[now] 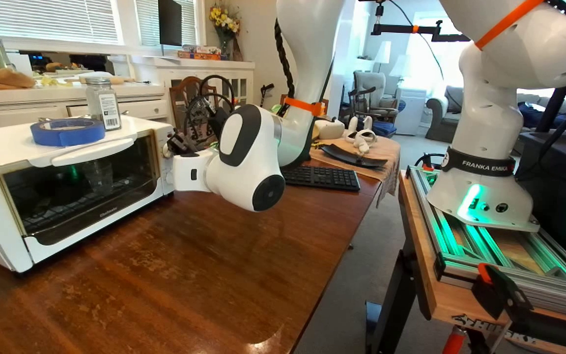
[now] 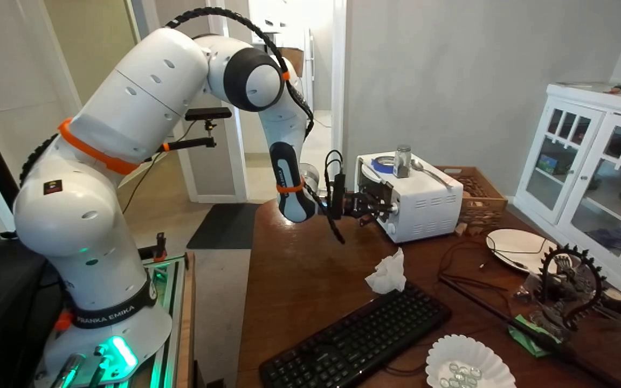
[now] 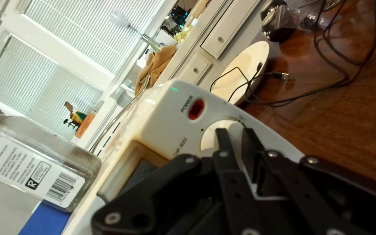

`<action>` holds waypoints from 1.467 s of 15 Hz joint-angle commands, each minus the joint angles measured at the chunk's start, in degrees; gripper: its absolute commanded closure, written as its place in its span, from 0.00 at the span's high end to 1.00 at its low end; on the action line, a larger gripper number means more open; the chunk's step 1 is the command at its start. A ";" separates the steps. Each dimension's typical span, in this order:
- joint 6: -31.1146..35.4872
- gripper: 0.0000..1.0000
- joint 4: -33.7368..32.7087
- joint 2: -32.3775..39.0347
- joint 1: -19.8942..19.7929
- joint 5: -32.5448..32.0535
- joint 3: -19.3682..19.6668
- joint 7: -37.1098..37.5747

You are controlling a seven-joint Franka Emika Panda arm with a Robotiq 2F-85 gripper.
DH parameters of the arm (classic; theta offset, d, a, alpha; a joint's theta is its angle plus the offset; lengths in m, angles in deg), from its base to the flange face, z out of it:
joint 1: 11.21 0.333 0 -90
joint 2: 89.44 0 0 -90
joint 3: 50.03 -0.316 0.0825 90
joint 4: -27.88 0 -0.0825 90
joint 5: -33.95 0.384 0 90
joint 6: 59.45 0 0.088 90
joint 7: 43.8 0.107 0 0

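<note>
The white toaster oven (image 1: 3, 147) stands on the wooden table in both exterior views. In the wrist view my gripper (image 3: 235, 133) has its two black fingers on either side of the raised grip of a pale round knob (image 3: 209, 138) marked for temperature and mode. The jaws are shut on that grip, which partly shows between them. Above the knob is a red power light (image 3: 196, 109). In an exterior view the gripper (image 2: 388, 208) reaches level to the oven's control side. On the oven's top are a glass jar (image 1: 100, 101), a blue tape roll (image 1: 69, 133) and a spoon (image 2: 432, 173).
A black keyboard (image 2: 359, 342) and a crumpled white tissue (image 2: 388, 274) lie on the table. Behind the oven stands a woven basket (image 2: 469, 183). A white plate (image 2: 510, 242) with cables and a fluted white dish (image 2: 467, 350) are farther along the tabletop.
</note>
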 commanded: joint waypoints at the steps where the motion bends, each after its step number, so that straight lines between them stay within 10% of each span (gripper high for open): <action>1: -1.29 0.04 0.23 0.00 -1.11 1.74 -1.95 4.72; 22: 13.07 0.04 8.51 -10.14 -8.65 7.80 -3.37 48.92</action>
